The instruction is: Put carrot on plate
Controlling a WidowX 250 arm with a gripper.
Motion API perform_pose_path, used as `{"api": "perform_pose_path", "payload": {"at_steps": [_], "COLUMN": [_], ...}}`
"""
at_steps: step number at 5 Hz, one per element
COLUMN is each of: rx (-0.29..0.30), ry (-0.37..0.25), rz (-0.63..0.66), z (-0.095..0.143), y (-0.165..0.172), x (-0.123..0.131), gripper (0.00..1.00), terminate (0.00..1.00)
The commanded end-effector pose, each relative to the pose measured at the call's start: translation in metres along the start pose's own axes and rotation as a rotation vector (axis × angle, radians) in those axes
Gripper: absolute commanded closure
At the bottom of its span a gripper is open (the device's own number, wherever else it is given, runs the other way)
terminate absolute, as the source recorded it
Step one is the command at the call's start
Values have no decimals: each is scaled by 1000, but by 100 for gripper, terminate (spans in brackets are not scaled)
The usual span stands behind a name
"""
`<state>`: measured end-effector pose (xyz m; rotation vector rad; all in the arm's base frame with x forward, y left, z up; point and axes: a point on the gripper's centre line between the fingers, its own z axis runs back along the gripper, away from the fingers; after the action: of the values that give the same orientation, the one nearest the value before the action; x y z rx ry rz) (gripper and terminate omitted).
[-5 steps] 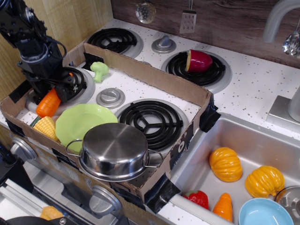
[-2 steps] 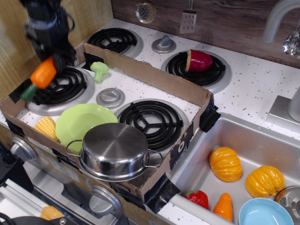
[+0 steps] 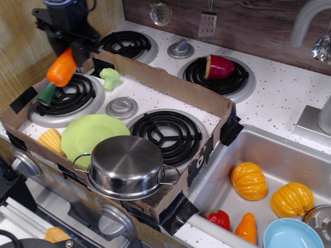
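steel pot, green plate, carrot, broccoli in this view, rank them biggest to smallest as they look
1. steel pot, though it sits nearest the camera
2. green plate, partly hidden by the pot
3. carrot, held up in the jaws
4. broccoli

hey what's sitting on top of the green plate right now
The plate's visible surface is bare. The steel pot overlaps its near edge, hiding that part. The carrot hangs in the pincer, above the burner.

We see the steel pot [image 3: 126, 166] covering the near edge of the plate [image 3: 88, 133]. The gripper [image 3: 70, 47] is cropped by the top edge; its fingertips seem hidden behind the carrot [image 3: 58, 73].
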<state>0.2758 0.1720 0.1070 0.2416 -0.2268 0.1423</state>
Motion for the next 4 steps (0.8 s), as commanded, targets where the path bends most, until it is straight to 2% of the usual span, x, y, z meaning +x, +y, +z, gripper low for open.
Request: {"api": "perform_pose_path", "payload": {"at_steps": [1, 2, 3, 4], "rx": [-21, -19, -42, -58], "ry": [74, 85, 114, 125], "rz": [58, 40, 0, -22], "z": [16, 4, -15, -16], "y": [-28, -32, -28, -29], "x": [-24, -36, -47, -47], "gripper": [100, 100, 100, 100], "terminate": [0, 0, 0, 0]}}
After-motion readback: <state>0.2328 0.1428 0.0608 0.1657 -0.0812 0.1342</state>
